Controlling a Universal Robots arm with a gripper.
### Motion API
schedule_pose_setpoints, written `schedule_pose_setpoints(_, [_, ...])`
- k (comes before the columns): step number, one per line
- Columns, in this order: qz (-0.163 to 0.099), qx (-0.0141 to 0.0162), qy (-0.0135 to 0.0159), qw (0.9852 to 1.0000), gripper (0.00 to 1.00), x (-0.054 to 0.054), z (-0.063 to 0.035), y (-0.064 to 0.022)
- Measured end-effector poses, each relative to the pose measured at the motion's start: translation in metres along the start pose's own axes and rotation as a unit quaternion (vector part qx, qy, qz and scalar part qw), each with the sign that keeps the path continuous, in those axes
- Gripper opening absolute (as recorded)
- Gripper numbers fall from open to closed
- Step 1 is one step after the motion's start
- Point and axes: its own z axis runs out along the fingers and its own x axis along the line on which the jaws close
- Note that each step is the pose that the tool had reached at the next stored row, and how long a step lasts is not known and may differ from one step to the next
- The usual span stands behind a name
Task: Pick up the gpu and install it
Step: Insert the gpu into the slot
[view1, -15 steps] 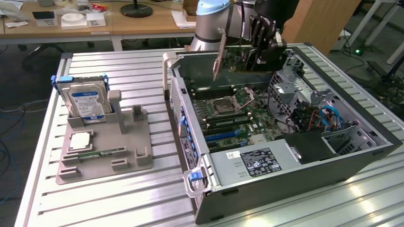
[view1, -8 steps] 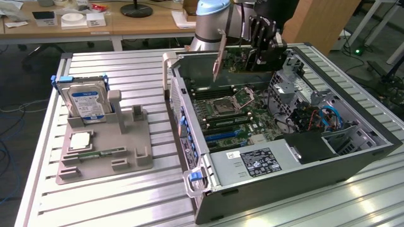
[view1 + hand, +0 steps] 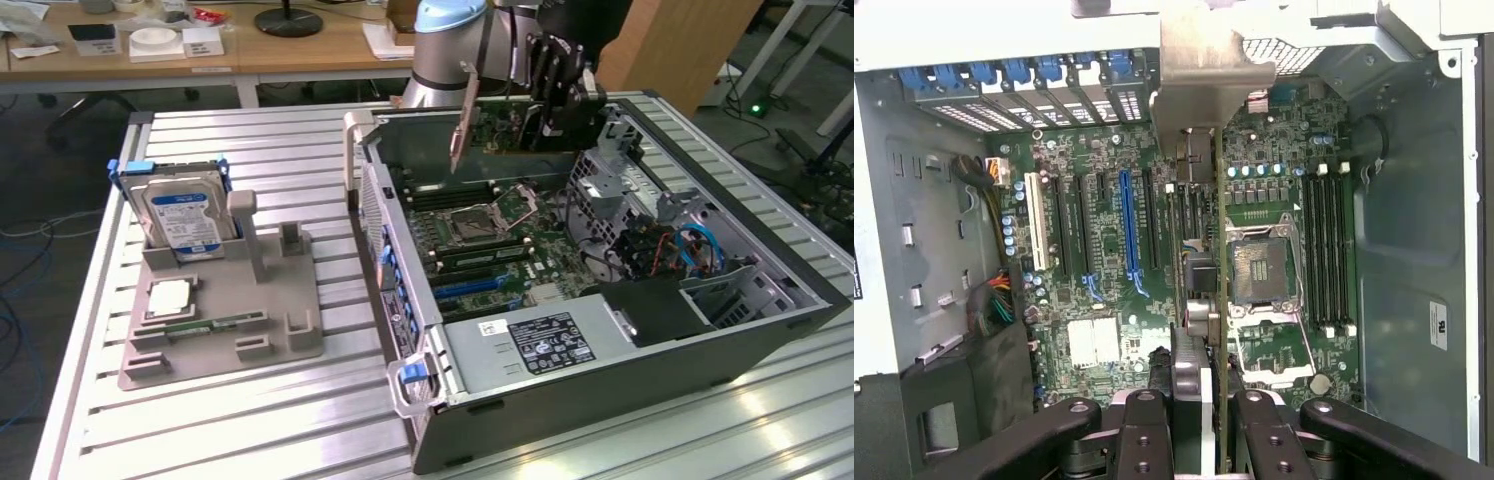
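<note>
My gripper (image 3: 550, 95) is shut on the gpu (image 3: 514, 125), a dark card with a silvery end bracket (image 3: 462, 125). I hold it on edge above the far end of the open computer case (image 3: 747, 300). From the wrist, the gpu (image 3: 1220, 250) appears edge-on, running from the gripper (image 3: 1206, 440) out to its bracket (image 3: 1204, 85) near the case's rear slot covers. It hangs over the motherboard (image 3: 1104, 290), between the blue expansion slot (image 3: 1129, 235) and the CPU socket (image 3: 1264, 270). I cannot tell whether the card touches any slot.
A grey fixture (image 3: 267, 345) on the exterior view's left holds a silver hard drive (image 3: 187, 215), a CPU chip (image 3: 171, 297) and a green memory stick (image 3: 200, 327). Inside the case are the power supply (image 3: 534, 342), blue cables (image 3: 694, 250) and memory slots (image 3: 1329, 250).
</note>
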Motion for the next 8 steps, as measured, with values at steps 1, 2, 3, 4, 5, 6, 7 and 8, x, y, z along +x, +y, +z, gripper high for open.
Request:
schedule_pose_setpoints(1, [0.000,0.0000,0.0000,1.0000,0.28,0.0000,0.0000,0.0000])
schedule_pose_setpoints(2, [-0.001,0.0000,0.0000,1.0000,0.28,0.0000,0.0000,0.0000])
schedule_pose_setpoints(3, [-0.004,-0.0001,-0.0001,1.0000,0.28,0.0000,0.0001,0.0000])
schedule_pose_setpoints(4, [-0.009,-0.0001,-0.0002,1.0000,0.28,0.0001,0.0001,0.0001])
schedule_pose_setpoints(5, [-0.015,-0.0003,-0.0003,0.9999,0.28,0.0001,0.0001,0.0001])
schedule_pose_setpoints(6, [-0.023,-0.0004,-0.0004,0.9997,0.28,0.0001,0.0002,0.0000])
schedule_pose_setpoints(7, [-0.030,-0.0006,-0.0005,0.9995,0.28,0.0001,0.0002,0.0000])
schedule_pose_setpoints(8, [-0.037,-0.0007,-0.0006,0.9993,0.28,0.0001,0.0002,0.0000])
